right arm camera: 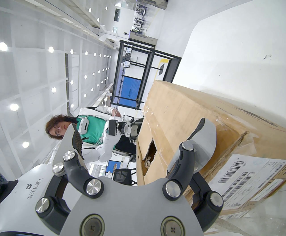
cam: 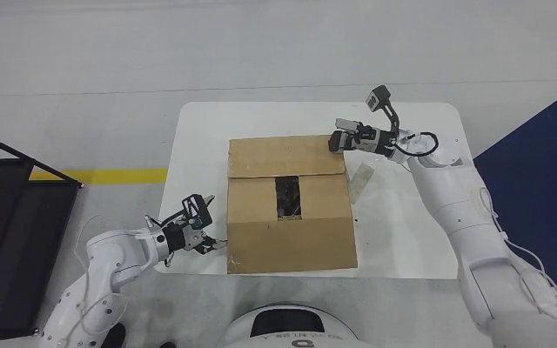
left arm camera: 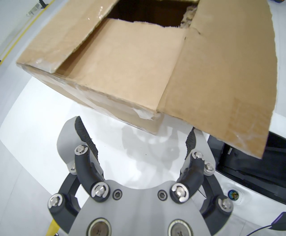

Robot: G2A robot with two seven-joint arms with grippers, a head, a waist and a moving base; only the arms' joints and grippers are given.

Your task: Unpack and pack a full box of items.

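On table [cam: 392,244] | box [cam: 291,204] (barcode label [right arm camera: 252,176], text seemingly illegible) | left jaws released | right jaws released

Folded flaps [cam: 283,157] cover the box [cam: 261,213], leaving one narrow central gap [cam: 288,197].

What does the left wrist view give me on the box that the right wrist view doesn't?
Left wrist view: the open left gripper by a corner of the cardboard box, peeling tape along that edge. Right wrist view: the open right gripper at another corner, a barcoded label by the box. Both: the box, the gap between its top flaps, the white table.
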